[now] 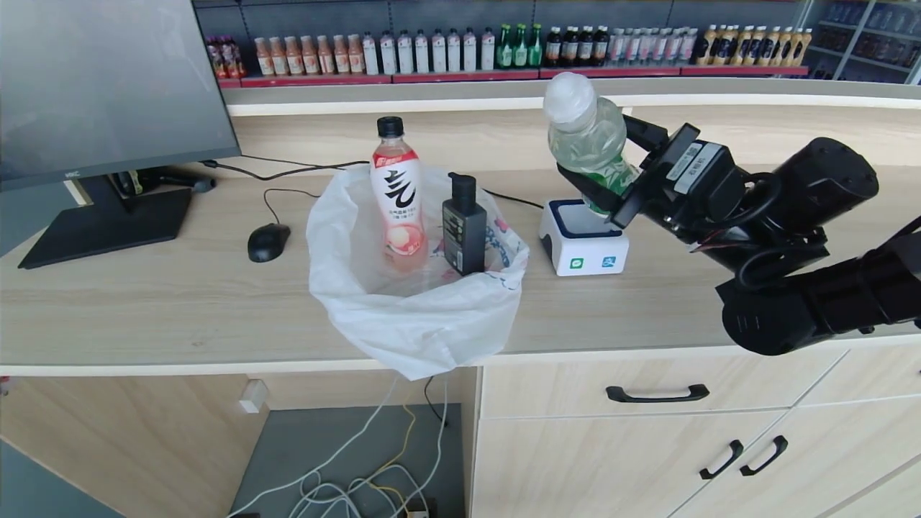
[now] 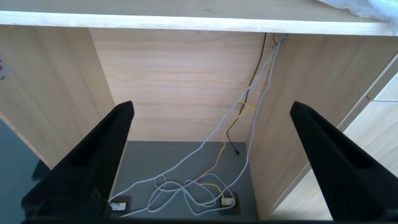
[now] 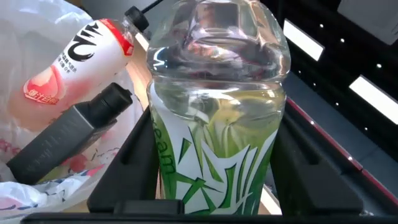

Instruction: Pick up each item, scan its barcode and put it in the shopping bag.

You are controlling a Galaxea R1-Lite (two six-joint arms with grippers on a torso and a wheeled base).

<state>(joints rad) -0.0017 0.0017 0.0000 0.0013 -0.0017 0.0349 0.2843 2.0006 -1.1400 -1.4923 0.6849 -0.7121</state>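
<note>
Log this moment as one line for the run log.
phase: scan | right gripper: shut on green-label bottle at scanner | left gripper: open, in front of counter | shopping bag: pink bottle, dark bottle inside

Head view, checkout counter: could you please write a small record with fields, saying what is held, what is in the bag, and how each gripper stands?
Held item: green-label bottle, tilted, over the scanner
Right gripper: jaws shut on that bottle
In shopping bag: pink drink bottle and dark pump bottle, both upright
Left gripper: jaws open, empty, in front of the countertop
</note>
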